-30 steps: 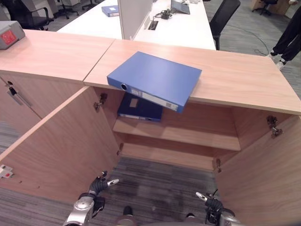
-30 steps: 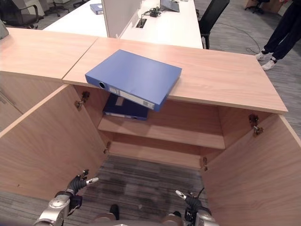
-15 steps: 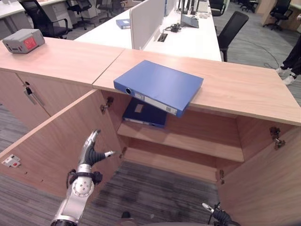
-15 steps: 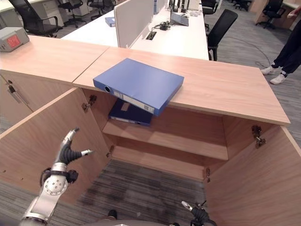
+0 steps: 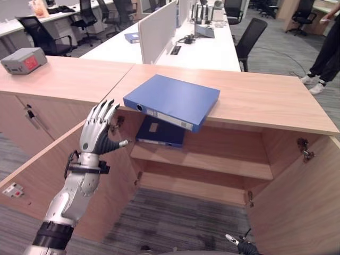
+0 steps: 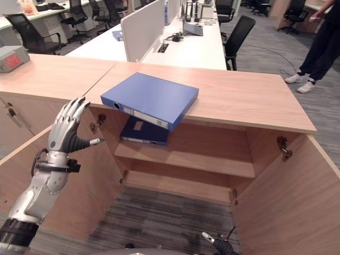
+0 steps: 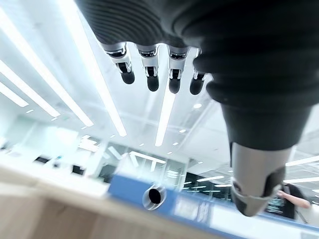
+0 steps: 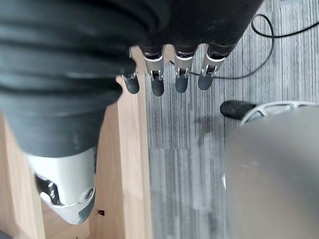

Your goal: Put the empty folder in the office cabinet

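Raised from low near the floor, the left hand [image 5: 97, 133] now stands with fingers straight and spread, empty, at about nine o'clock from the blue folder [image 5: 172, 99], near it but not touching. That folder lies flat on the cabinet top [image 5: 265, 98], one corner overhanging the open compartment where a second folder [image 5: 159, 133] rests on the upper shelf [image 5: 212, 159]. Judging from this, nothing is grasped yet and the whole placing remains; the right hand [image 8: 167, 82] hangs low over the floor, fingers relaxed and holding nothing

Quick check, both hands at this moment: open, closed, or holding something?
Left hand: open, fingers straight, raised beside the blue folder, holding nothing.
Right hand: open, fingers straight, low by the cabinet door, holding nothing.
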{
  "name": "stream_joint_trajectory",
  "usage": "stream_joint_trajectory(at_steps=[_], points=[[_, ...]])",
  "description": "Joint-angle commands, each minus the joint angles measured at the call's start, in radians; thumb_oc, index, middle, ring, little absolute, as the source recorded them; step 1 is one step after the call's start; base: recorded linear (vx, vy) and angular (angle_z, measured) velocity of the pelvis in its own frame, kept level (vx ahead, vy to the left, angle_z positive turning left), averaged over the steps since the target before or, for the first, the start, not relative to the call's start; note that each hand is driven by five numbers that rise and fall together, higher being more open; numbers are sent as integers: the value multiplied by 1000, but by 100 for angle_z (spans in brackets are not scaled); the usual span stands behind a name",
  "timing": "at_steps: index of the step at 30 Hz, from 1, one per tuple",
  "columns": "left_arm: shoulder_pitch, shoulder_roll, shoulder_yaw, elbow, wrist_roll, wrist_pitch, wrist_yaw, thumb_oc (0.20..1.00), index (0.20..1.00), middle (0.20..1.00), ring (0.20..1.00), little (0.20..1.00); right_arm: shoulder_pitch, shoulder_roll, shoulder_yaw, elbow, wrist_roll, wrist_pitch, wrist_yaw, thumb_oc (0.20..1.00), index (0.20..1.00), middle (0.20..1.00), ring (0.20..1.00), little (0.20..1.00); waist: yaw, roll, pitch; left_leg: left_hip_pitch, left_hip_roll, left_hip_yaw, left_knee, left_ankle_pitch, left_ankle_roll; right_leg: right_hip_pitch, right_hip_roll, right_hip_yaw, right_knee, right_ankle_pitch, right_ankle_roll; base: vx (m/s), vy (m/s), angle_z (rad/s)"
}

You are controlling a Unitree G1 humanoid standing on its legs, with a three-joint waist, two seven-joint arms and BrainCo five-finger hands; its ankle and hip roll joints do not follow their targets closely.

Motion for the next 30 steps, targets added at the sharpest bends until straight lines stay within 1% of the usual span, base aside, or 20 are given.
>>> stream_joint_trajectory(at_steps=[1,2,3,5,8,11,12,13,14,15,17,19,24,30], points=[[-146,33,-16,21,19,0,28,1000,1000,1000,1000,1000,-89,0,22,20,-17,-32,7,1000,1000,1000,1000,1000,-6,-6,48,52,-36,61,13,-138,7,14,-24,9,35,-101,49,6,20,-6],[-198,42,-56,53,28,3,26,1000,1000,1000,1000,1000,-94,-8,28,24,-18,-31,8,1000,1000,1000,1000,1000,-19,-4,45,54,-36,65,13,-138,8,12,-24,16,38,-101,50,6,16,-4],[-204,41,-60,58,28,2,27,1000,1000,1000,1000,1000,-94,-7,26,24,-18,-31,8,1000,1000,1000,1000,1000,-18,-4,46,54,-36,65,13,-138,8,12,-24,16,38,-101,50,0,0,0],[-257,54,-105,89,35,5,19,1000,1000,1000,1000,1000,-98,-13,31,24,-18,-31,9,1000,1000,1000,1000,1000,-26,-3,44,56,-37,69,13,-140,8,9,-23,21,37,-99,52,4,7,-3],[-310,58,-145,123,32,9,10,1000,1000,1000,1000,1000,-102,-21,25,31,-19,-32,1,1000,1000,1000,1000,1000,-38,-3,42,59,-37,77,13,-141,9,5,-24,27,39,-97,54,0,23,-8],[-381,41,-198,192,11,21,12,1000,1000,1000,1000,1000,-114,-34,16,30,-15,-34,-7,1000,1000,1000,1000,1000,-53,-7,42,62,-39,87,13,-144,12,-5,-26,38,43,-91,59,2,22,-15],[-387,40,-202,197,10,20,14,1000,1000,1000,1000,1000,-114,-34,14,30,-15,-34,-7,1000,1000,1000,1000,1000,-51,-7,43,61,-39,87,13,-144,13,-5,-26,38,44,-91,59,-2,19,-10],[-426,43,-236,234,13,29,10,1000,1000,1000,1000,1000,-120,-40,17,28,-12,-33,-9,1000,1000,1000,1000,1000,-59,-9,44,62,-40,91,13,-144,14,-13,-27,44,48,-89,60,-6,12,-8],[-432,42,-240,240,13,29,12,1000,1000,1000,1000,1000,-120,-39,15,28,-12,-33,-9,1000,1000,1000,1000,1000,-58,-9,44,62,-40,92,13,-144,14,-15,-27,45,49,-90,61,-10,28,-8],[-453,32,-267,277,16,37,9,1000,1000,1000,1000,1000,-127,-43,17,25,-9,-35,-13,1000,1000,1000,1000,1000,-63,-11,45,62,-42,96,13,-145,16,-19,-27,49,53,-89,62,-5,18,-5],[-459,31,-272,282,16,37,12,1000,1000,1000,1000,1000,-128,-42,16,24,-9,-35,-13,1000,1000,1000,1000,1000,-61,-11,46,62,-42,97,13,-145,17,-20,-28,50,53,-89,62,-1,14,-6],[-488,24,-307,331,25,47,7,1000,1000,1000,1000,1000,-135,-44,15,22,-4,-37,-15,1000,1000,1000,1000,1000,-68,-13,48,64,-44,102,13,-147,19,-24,-28,57,56,-87,64,6,25,-13],[-526,26,-355,392,50,64,-4,1000,1000,1000,1000,1000,-137,-49,20,17,-5,-38,-16,1000,1000,1000,1000,1000,-81,-14,52,64,-47,113,13,-149,23,-38,-33,65,62,-81,68,2,27,-4],[-562,19,-390,443,60,75,-8,1000,1000,1000,1000,1000,-136,-50,17,35,-7,-34,-17,1000,1000,1000,1000,1000,-91,-17,53,65,-50,123,13,-152,26,-46,-35,73,63,-77,72,0,6,0]])
